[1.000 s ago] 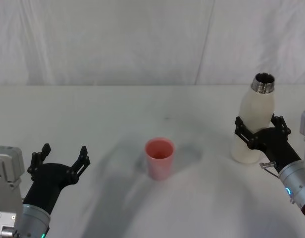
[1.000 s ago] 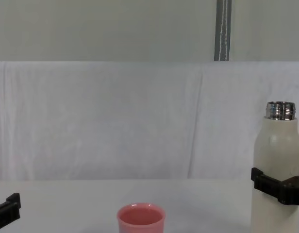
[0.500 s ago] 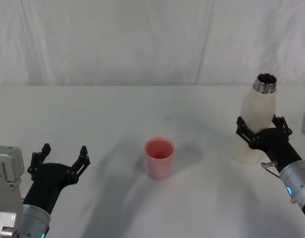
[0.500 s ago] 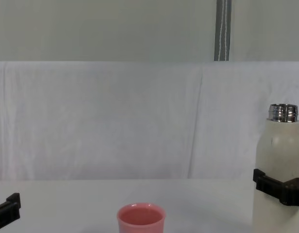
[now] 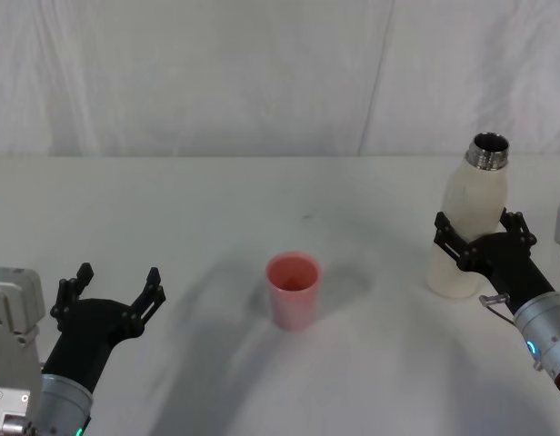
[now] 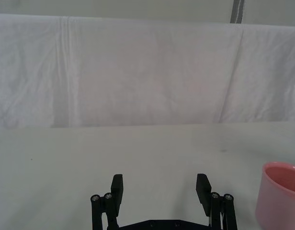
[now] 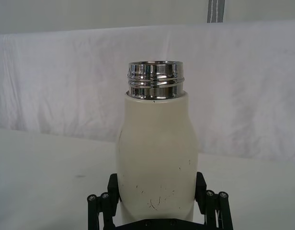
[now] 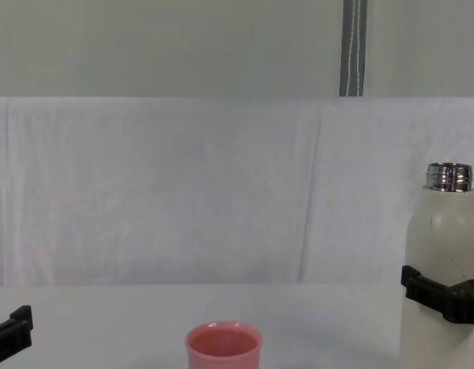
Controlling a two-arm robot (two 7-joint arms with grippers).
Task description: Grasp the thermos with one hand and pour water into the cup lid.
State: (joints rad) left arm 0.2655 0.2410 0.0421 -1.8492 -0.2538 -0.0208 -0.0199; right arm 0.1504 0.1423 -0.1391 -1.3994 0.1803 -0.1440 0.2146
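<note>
Right end effector (image 5: 481, 238) clamped around upright thermos (image 5: 468, 216); left end effector (image 5: 114, 288) wide, idle

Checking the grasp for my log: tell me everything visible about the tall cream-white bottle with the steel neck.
The tall cream-white thermos is held upright just above the white table, on the robot's right, apart from the pink cup. It has rounded shoulders, a shiny threaded steel neck, an open mouth with no cap, and small dark scuffs on its lower body. The right gripper is shut on its lower half, a finger on each side.
</note>
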